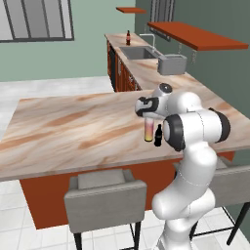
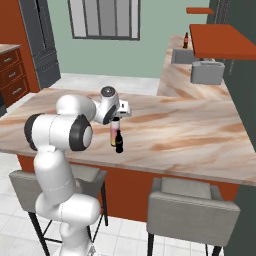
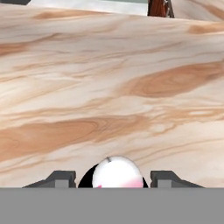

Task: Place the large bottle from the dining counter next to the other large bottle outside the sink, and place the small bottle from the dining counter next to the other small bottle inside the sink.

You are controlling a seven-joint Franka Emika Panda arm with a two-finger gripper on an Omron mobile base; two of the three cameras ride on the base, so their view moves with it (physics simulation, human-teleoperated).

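Nearest: gripper (image 3: 112,183) sits over the large bottle (image 1: 149,131), pale cap right between the two dark tips in the hand view, at 6 o'clock of that frame. Jaws stand apart with a visible gap either side of the cap; can't tell if they bear on the body lower down, so I wouldn't call it a grip yet.

The bottle stands upright on the dining counter (image 1: 73,132), near its front edge. The small bottle (image 1: 158,136) stands just beside it, at its 3 o'clock in the left base view, also upright and not in hand.

Far end, toward 12 o'clock: the sink (image 1: 138,52) with its tap, and the other large bottle (image 1: 128,37) standing on the worktop just outside the basin at about 11 o'clock of it.

Progress, my read: nothing delivered so far. Both bottles are on the dining counter. Step in hand is picking the large one; left are its carry and placement, then the whole small-bottle run into the sink.
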